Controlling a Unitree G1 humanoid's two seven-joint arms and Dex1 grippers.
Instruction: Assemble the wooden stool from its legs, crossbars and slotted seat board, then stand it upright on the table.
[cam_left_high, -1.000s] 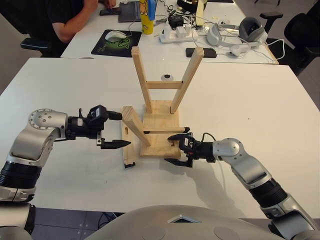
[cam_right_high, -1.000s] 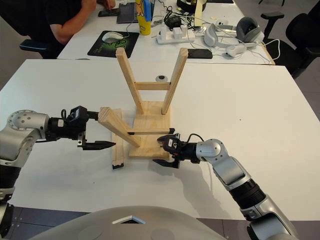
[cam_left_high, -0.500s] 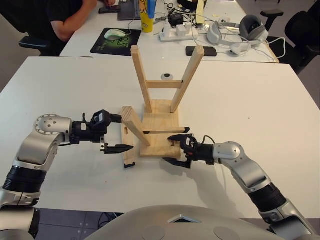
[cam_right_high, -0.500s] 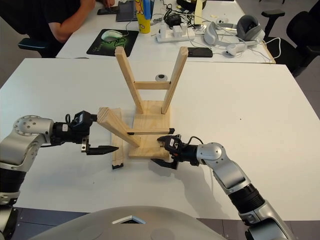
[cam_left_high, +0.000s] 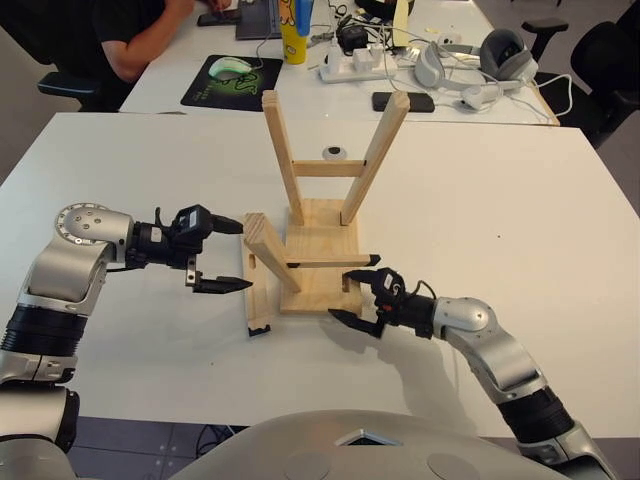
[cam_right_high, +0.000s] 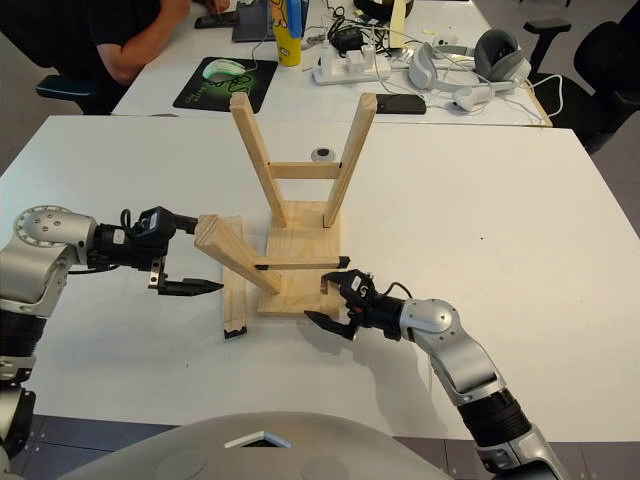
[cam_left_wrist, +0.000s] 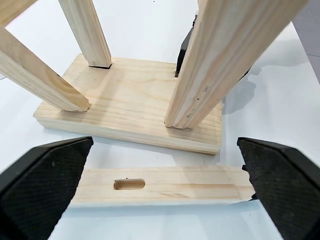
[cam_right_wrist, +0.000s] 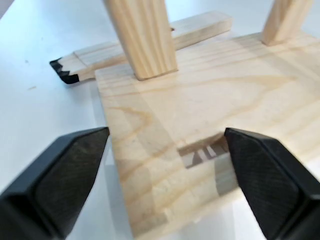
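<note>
The slotted seat board (cam_left_high: 322, 268) lies flat on the white table. Two legs joined by a crossbar (cam_left_high: 327, 169) stand up from its far edge. A third leg (cam_left_high: 268, 250) leans from the near left corner, with a dark-tipped crossbar (cam_left_high: 330, 262) running off it. A loose leg (cam_left_high: 256, 296) with a slot (cam_left_wrist: 129, 184) lies on the table along the board's left edge. My left gripper (cam_left_high: 243, 257) is open, just left of the leaning leg and above the loose one. My right gripper (cam_left_high: 353, 288) is open at the board's near right corner, facing an empty slot (cam_right_wrist: 201, 149).
A small round object (cam_left_high: 335, 154) sits on the table behind the stool. The back desk holds a mouse pad (cam_left_high: 228, 84), a yellow cup (cam_left_high: 294, 40), a phone (cam_left_high: 402, 103) and headphones (cam_left_high: 500, 58); a person's arm (cam_left_high: 140, 50) rests there. Bare table spreads to the right.
My left gripper has drawn back a little to the left, away from the loose leg. My right gripper has shifted slightly and stays open at the board's near corner.
</note>
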